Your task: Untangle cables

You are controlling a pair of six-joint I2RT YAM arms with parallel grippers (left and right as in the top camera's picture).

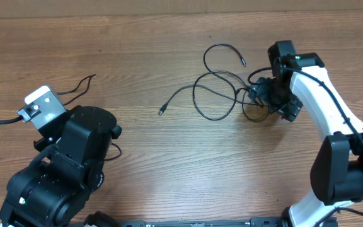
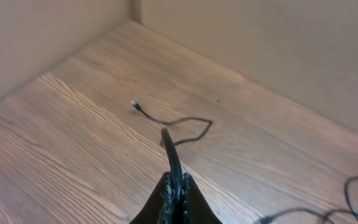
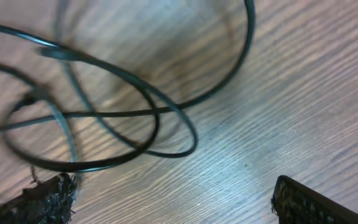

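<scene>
Cables (image 1: 239, 94): most lie as a tangle of overlapping loops at right centre of the wooden surface (image 1: 169, 170). One end runs out left to a plug (image 1: 161, 111), and another loop arcs toward the far side to a second plug (image 1: 243, 62).

Single cable (image 1: 80, 84): lies apart, far left, well clear of the tangle and beside the left arm (image 1: 74, 157).

Left gripper (image 2: 176, 186): closed, fingers pressed together on the single cable (image 2: 185, 119). The cord leaves the fingertips, bends back in a small loop on the surface and ends at a plug (image 2: 135, 105). This gripper is hidden under the arm in the overhead view.

Right gripper (image 1: 266, 98): at the right edge of the tangle. In the wrist view the right gripper (image 3: 173, 205) stands wide open with nothing between the fingers (image 3: 48, 199). The crossed loops (image 3: 135, 113) lie on the surface just beyond them, blurred; contact cannot be told.
</scene>
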